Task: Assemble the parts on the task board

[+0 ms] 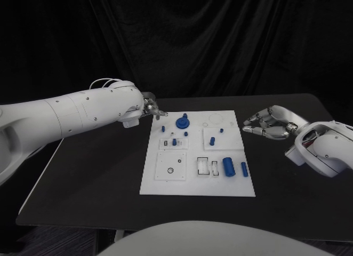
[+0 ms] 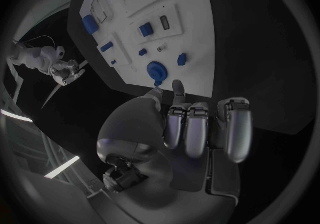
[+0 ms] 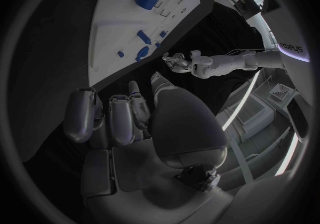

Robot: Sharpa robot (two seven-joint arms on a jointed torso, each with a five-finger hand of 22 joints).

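The white board (image 1: 173,184) lies in the middle of the black counter (image 1: 92,181), with bare counter at its near edge and at 3 and 9 o'clock. Blue parts (image 1: 229,166) lie near on it; a round blue part (image 1: 182,124) stands farther. The right robot hand (image 1: 267,126) hangs beside the board's 2 o'clock edge, fingers curled in, holding nothing. The left robot hand (image 1: 151,108) is at the far 11 o'clock corner; whether it touches anything I cannot tell.

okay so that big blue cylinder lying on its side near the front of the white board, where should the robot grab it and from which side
Grip the large blue cylinder across its round middle, coming straight down from above. It lies flat on the white task board, its long axis running front to back, so fingers probably fit on its left and right flanks. The slim blue rod lies close on the right, so that side looks tighter.
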